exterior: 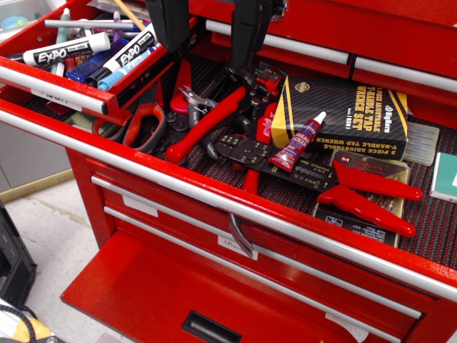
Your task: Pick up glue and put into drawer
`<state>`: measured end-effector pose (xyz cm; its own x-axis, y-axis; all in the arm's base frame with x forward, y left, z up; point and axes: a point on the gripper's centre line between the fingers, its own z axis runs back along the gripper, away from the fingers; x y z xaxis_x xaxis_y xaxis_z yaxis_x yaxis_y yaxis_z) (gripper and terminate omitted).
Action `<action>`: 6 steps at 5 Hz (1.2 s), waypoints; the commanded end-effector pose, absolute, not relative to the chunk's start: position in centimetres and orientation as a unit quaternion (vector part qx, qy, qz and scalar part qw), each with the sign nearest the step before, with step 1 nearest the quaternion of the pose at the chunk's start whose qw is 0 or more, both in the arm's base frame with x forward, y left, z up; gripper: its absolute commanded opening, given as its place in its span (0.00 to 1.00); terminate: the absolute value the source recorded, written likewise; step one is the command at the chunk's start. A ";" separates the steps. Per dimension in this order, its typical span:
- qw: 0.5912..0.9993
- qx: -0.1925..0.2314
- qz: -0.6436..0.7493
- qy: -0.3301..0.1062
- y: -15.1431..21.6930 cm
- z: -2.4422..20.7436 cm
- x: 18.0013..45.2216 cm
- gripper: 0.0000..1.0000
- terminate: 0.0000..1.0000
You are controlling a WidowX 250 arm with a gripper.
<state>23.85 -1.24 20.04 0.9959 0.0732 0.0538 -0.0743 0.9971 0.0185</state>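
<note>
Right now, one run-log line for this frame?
phase: pre-grasp | glue: lying on tools in open drawer, untouched | end effector: above, left of glue, empty | fingers: state unclear

Red tool chest (178, 286) (floor (50, 236) seemingly speckled).

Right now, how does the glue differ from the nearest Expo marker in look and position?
The glue is a small red tube with a purple-blue label; the Expo marker is longer, white with black lettering. The glue lies tilted on tools in the open tool chest top; the marker rests in the raised tray among pens. Both lie on their sides.
</note>
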 end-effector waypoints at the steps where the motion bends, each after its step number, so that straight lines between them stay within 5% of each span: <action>1: 0.999 0.010 0.037 -0.027 -1.2 20.0 23.9 1.00 0.00; 4: 0.996 -0.002 -0.034 -0.082 0.4 14.6 28.6 1.00 0.00; 6: 0.986 0.021 -0.094 -0.137 -3.1 12.4 32.1 1.00 0.00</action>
<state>31.75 -3.38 10.81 0.9485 -0.2183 0.2294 0.2078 0.9757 0.0695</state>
